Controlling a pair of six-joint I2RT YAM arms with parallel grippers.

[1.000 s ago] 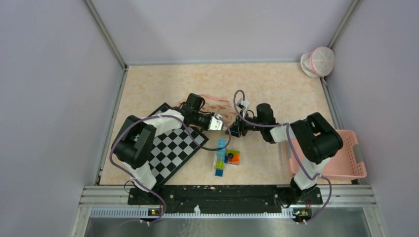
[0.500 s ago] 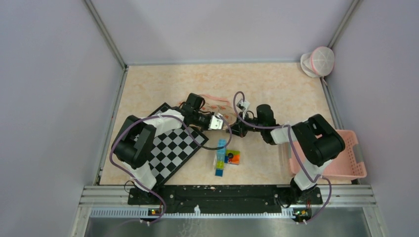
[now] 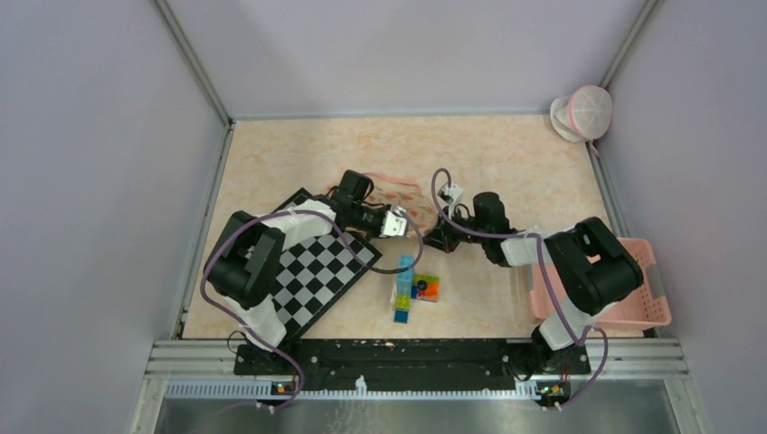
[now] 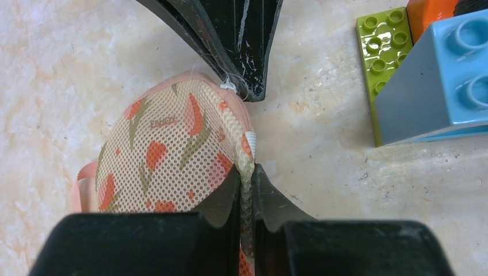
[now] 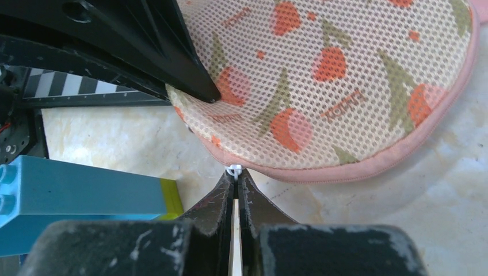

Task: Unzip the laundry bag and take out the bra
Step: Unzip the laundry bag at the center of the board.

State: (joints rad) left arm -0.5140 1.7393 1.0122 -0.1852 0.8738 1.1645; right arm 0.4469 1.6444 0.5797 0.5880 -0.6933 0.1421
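Bag (image 4: 172,149) lies mid-bench, apparently zipped shut. Left fingers (image 4: 221,198) pinch its edge; right fingers (image 5: 218,202) are closed on the zip pull (image 5: 233,169). Unzipping and emptying are left.

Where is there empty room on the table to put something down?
The widest bare stretch of table runs along the back wall, beyond the laundry bag. The middle is crowded: the left end effector pinches the bag's edge and the right end effector holds the zip pull, toy bricks sit just in front, the chessboard lies left and the pink basket right.
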